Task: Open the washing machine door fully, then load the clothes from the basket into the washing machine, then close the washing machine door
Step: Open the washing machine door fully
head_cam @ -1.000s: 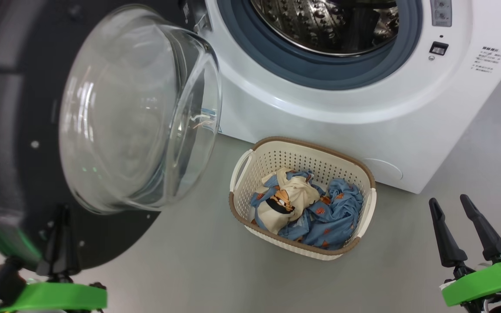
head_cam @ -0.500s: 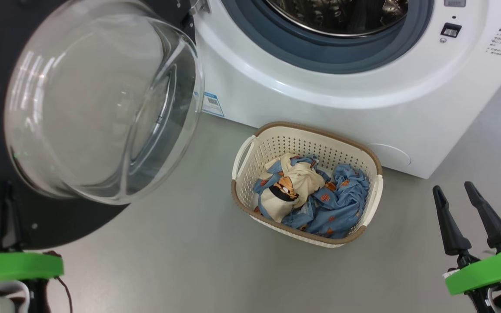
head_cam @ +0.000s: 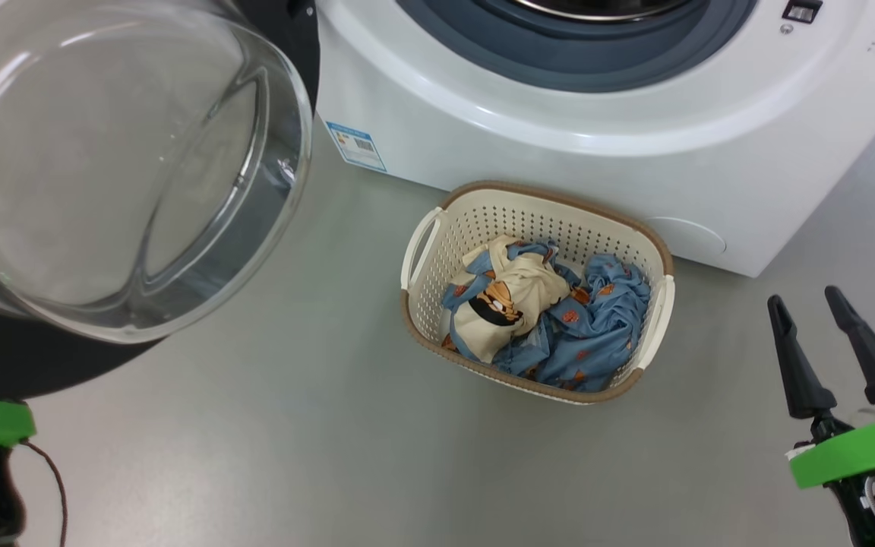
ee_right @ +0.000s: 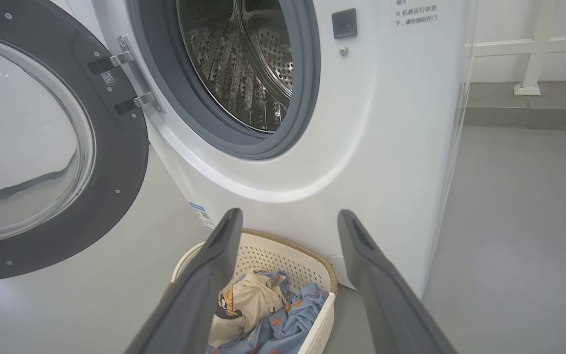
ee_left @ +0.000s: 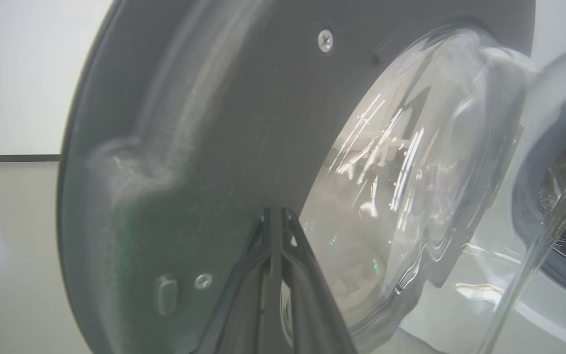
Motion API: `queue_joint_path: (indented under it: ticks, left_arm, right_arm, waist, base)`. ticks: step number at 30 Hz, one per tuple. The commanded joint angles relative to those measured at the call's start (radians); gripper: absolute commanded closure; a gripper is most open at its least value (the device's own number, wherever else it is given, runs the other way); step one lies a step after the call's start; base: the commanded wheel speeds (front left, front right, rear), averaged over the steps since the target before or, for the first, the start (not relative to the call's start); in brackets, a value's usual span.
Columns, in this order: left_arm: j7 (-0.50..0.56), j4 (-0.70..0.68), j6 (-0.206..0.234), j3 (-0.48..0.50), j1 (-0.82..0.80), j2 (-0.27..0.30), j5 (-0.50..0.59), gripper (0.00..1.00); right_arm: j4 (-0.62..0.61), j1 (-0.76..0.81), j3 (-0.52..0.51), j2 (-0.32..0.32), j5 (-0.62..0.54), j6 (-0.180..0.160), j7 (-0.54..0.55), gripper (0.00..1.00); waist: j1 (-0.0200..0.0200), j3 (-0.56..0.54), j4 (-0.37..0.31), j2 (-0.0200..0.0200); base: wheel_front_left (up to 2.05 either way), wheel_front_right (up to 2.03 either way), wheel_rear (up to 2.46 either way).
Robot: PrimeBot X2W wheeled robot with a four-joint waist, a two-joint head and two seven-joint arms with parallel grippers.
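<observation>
Open front-loading washing machine [head_cam: 559, 137], white, on a grey floor [head_cam: 293, 456], along the floor's far edge in the head view. Washing machine door [head_cam: 103, 167] swung wide on its hinge [ee_right: 130, 78] at the machine's left, with the bulging clear glass bowl facing the head camera and a black rim around it. Steel perforated drum [ee_right: 243, 64] exposed behind a grey door seal [head_cam: 582, 68]. Small blue label [head_cam: 356, 146] low on the machine's front, near the door.

Basket [head_cam: 536, 209], cream with a brown rim and white side handles, on the floor just in front of the machine and apart from the door. Clothes [head_cam: 551, 319] heaped inside the basket: blue fabric with small orange figures, and a cream piece with an orange-and-black cartoon print on top, toward the left.

Left gripper [ee_left: 274, 221] with fingers pressed together, pinching nothing, tips close against the dark inner face of the door beside the glass; actual contact hard to tell. Right gripper [head_cam: 803, 296] at the lower right, fingers spread wide and empty, above bare floor, well apart from the basket.
</observation>
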Motion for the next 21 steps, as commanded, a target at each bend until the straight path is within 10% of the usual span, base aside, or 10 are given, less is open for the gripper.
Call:
queue_joint_path:
  ticks: [1,21]
  left_arm:
    - [-0.01,-0.008,-0.001,0.057,-0.038,0.055,0.013,1.0]
    - [-0.01,0.15,-0.051,0.274,-0.216,0.08,0.192,1.0]
  right_arm:
    - [-0.028,-0.026,0.022,-0.026,-0.01,0.008,-0.012,0.0]
    - [-0.037,-0.107,0.051,-0.069,-0.02,0.008,-0.012,0.0]
  waist:
    - [0.0,0.018,-0.002,-0.0001]
    - [0.0,0.133,-0.007,-0.0001]
  base:
    - [0.0,0.0,0.0]
    - [0.0,0.0,0.0]
